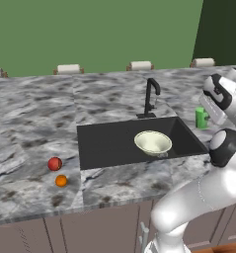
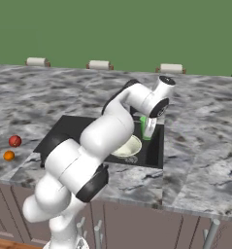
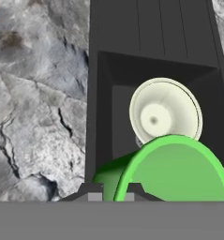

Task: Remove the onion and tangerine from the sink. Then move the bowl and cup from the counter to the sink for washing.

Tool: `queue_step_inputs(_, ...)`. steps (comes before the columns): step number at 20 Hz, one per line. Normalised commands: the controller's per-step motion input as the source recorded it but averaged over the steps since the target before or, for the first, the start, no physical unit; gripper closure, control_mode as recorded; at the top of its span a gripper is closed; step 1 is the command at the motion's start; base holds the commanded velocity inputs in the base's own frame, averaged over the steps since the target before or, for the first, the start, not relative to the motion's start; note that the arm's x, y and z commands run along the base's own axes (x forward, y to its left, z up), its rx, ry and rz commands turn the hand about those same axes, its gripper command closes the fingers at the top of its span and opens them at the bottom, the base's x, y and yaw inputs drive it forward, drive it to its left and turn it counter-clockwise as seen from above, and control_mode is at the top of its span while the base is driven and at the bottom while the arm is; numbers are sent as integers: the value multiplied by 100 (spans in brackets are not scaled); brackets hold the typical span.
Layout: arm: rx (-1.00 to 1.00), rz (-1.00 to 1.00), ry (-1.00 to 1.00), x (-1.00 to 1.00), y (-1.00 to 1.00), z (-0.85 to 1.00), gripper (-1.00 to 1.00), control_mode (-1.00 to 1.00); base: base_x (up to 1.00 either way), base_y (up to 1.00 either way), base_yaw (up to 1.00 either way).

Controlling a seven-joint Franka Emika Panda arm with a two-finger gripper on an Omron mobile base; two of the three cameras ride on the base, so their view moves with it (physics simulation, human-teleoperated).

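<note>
While clamped in the closed pincer [image 3: 111, 192], cup [image 3: 174, 171] above sink [image 3: 104, 93], bowl [image 3: 165, 112] beneath.

left base cam: behind my left, looking down | right base cam: behind my right | both share the sink [image 1: 104, 143] | hand cam: close above the bowl [image 3: 165, 112]
</note>
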Motion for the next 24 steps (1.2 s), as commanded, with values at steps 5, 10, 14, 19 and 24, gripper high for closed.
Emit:
queue_step_inputs(5, 0, 0, 2, 13, 19, -13, 100, -100, 0, 0, 0)
queue_step_inputs(10, 2, 0, 0, 10, 18, -11, 100, -100, 0, 0, 0)
queue_step_inputs(14, 0, 0, 0, 5, 10, -17, 100, -100, 0, 0, 0)
queue_step_inputs(19, 0, 0, 0, 4, 6, -17, 100, -100, 0, 0, 0)
queue_step_inputs(24, 0, 0, 0, 7, 9, -20, 100, -100, 0, 0, 0)
